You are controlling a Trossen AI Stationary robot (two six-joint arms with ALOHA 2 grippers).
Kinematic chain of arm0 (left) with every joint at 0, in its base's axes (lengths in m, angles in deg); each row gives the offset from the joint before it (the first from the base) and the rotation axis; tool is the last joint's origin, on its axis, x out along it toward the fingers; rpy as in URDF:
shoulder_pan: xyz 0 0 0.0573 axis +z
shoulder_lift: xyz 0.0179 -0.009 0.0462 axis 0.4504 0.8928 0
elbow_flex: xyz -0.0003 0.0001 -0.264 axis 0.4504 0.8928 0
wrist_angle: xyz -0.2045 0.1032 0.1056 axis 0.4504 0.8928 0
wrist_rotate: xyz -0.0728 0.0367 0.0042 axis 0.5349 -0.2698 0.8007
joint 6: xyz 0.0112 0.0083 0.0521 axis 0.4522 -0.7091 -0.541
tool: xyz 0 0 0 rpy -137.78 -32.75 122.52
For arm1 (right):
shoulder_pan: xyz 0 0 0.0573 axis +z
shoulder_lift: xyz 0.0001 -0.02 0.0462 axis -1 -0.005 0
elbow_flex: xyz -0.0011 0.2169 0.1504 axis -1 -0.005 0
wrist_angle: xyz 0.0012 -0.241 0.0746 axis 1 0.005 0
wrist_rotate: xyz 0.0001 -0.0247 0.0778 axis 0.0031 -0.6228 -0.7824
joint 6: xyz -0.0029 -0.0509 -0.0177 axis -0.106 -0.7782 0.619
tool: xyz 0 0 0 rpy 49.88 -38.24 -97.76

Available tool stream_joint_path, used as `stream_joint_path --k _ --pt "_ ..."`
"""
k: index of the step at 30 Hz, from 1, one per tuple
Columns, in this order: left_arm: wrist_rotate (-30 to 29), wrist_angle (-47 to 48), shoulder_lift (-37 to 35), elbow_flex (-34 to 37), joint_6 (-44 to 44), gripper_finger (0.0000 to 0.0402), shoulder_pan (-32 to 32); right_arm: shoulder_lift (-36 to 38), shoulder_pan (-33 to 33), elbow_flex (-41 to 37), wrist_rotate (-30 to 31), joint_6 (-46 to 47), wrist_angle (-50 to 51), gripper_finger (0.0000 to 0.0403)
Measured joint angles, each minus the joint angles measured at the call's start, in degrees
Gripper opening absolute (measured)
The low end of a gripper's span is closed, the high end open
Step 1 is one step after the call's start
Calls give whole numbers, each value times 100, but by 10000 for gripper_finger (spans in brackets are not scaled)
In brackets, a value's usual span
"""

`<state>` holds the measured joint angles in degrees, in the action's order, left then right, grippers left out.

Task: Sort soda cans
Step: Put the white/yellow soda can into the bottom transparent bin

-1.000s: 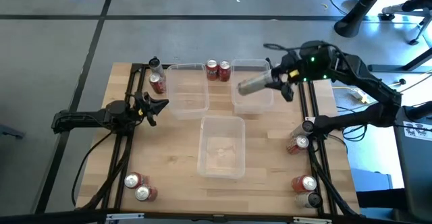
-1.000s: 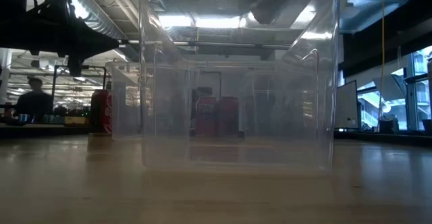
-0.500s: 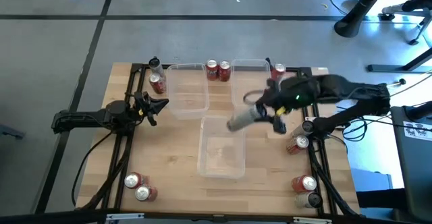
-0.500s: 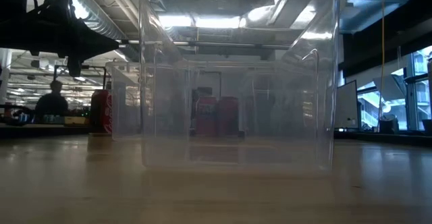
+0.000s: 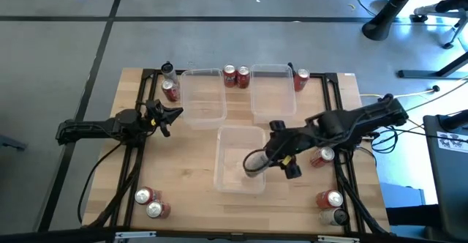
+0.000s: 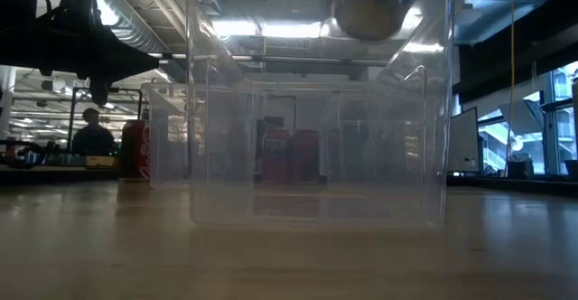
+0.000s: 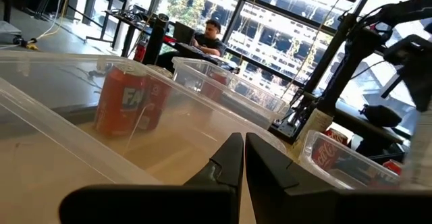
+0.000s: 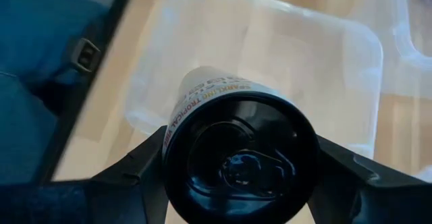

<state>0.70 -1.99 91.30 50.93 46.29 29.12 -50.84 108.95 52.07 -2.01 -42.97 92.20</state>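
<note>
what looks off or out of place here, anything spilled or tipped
Nothing spilled or damaged. The only thing not upright is the can held tilted in the right pincer over the near bin, which looks like part of the sorting. The loose cans seen around the table edges stand upright. The left pincer waits at the left, shut.

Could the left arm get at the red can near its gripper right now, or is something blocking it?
Probably yes. The left gripper hangs empty over bare table, and the red can stands beside the clear bin, not inside it. Nothing lies between them. The right gripper is busy holding a grey can elsewhere.
</note>
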Motion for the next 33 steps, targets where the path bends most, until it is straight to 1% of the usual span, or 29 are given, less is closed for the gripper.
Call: stream_joint_path --k 6,21,24,26,33 --pt "1 4 2 1 -7 11 0 -363 -103 0 953 -19 -3 247" --pt "2 13 2 1 -95 11 2 -1403 -698 2 1007 -21 146 247" --pt "2 13 2 1 -91 11 -1 -1493 -743 0 942 -22 142 247" --pt "2 13 2 1 -89 11 0 -1562 -744 4 777 -16 144 247" --pt "5 17 1 1 -87 11 1 -1859 -737 4 714 -20 217 247"
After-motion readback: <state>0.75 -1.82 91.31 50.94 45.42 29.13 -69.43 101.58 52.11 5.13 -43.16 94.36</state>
